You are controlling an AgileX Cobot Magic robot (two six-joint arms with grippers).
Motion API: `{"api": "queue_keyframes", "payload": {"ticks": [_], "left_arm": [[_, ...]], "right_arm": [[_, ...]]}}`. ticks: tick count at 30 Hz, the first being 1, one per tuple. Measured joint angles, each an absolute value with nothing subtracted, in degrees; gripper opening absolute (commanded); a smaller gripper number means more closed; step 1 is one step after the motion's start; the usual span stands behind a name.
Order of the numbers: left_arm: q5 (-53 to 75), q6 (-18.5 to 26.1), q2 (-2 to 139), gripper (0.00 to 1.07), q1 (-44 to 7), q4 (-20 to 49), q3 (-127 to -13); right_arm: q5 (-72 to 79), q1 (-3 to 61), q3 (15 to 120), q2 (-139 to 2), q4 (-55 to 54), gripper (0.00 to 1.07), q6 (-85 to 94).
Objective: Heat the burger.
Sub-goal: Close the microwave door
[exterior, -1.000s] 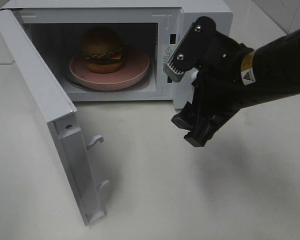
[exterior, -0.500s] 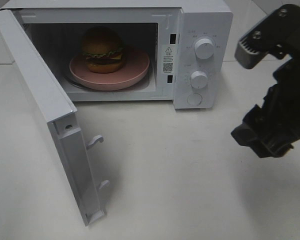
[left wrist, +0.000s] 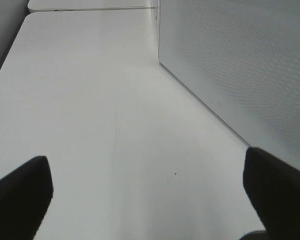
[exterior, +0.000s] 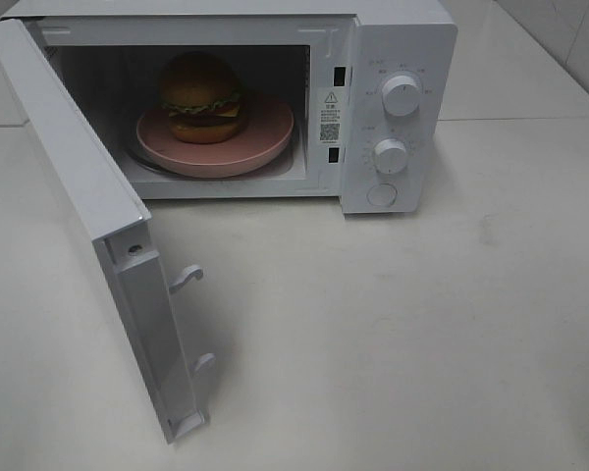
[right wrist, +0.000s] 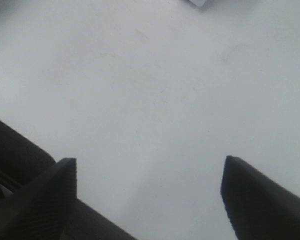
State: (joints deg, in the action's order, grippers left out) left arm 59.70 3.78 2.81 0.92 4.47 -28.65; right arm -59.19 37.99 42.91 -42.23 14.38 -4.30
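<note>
From high up you see the burger [exterior: 200, 96] on the pink plate [exterior: 265, 132] inside the microwave [exterior: 402, 39], its door [exterior: 79, 186] swung wide. Your left gripper [left wrist: 147, 167] hangs with jaws spread and empty over the table [left wrist: 80, 100], a perforated white panel [left wrist: 240, 75] just ahead to one side. Your right gripper [right wrist: 150, 167] gapes likewise, with bare table beneath it

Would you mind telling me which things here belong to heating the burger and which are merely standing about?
For the job: burger; pink plate; microwave; open door; upper dial; lower dial.
Merely there: white table; warning sticker.
</note>
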Motion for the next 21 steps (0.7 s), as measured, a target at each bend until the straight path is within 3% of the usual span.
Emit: {"api": "queue_keyframes", "payload": {"ticks": [15, 21], "left_arm": [[59.7, 3.8, 2.8, 0.98, 0.9, 4.5, -28.6], [59.7, 3.8, 2.8, 0.98, 0.9, 4.5, -28.6]], "right_arm": [[-66.5, 37.9, 37.2, -27.3, 14.0, 0.76, -4.5], [-65.9, 31.1, 32.9, -22.3, 12.1, 0.76, -4.7]]}}
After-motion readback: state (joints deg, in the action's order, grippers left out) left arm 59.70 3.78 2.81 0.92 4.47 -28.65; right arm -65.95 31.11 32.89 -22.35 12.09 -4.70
